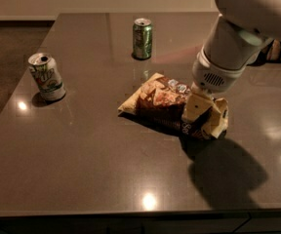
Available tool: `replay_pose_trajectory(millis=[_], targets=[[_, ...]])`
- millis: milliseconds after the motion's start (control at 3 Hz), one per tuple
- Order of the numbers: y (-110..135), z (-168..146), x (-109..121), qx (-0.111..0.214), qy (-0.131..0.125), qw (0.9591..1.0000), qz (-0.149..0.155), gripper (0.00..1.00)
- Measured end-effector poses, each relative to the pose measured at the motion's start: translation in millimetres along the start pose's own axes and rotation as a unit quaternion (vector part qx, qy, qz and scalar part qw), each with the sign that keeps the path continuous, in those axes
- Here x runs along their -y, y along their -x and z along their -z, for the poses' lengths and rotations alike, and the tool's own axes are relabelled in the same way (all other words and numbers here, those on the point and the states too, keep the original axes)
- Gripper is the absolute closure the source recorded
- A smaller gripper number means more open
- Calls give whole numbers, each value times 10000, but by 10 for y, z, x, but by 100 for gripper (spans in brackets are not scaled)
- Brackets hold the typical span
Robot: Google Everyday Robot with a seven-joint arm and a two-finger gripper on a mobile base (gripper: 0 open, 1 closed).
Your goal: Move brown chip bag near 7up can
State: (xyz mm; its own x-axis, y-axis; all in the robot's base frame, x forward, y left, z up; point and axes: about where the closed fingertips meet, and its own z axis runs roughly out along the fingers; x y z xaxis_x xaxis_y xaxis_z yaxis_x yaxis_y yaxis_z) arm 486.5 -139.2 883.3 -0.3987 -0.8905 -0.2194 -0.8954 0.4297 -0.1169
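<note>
Closest to you there's just bare dark table (82, 169) and the arm's shadow (226, 172) on it. Right behind that shadow, your gripper (208, 117) is down on the right end of the brown chip bag (157, 101). Honestly, you can't tell from here whether the jaws are open or clamped on it, since the pale parts blend in with the bag's pale end. The bag lies flat around the middle of the table, with its other end pointing left. The 7up can (46, 78) stands upright over by the left edge, well apart from the bag. Farthest back there's a dark green can (142, 39), also upright, behind the bag. The big white arm (233, 48) comes in from the top right.
</note>
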Motion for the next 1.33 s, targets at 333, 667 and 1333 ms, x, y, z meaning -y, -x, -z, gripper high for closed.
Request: replay_pose_trajectory(millis=[333, 667, 1333], targets=[[157, 77, -81, 138, -2, 9996, 238, 64], [390, 231, -232, 455, 39, 9977, 511, 88], [1173, 384, -576, 829, 105, 9885, 1257, 100]])
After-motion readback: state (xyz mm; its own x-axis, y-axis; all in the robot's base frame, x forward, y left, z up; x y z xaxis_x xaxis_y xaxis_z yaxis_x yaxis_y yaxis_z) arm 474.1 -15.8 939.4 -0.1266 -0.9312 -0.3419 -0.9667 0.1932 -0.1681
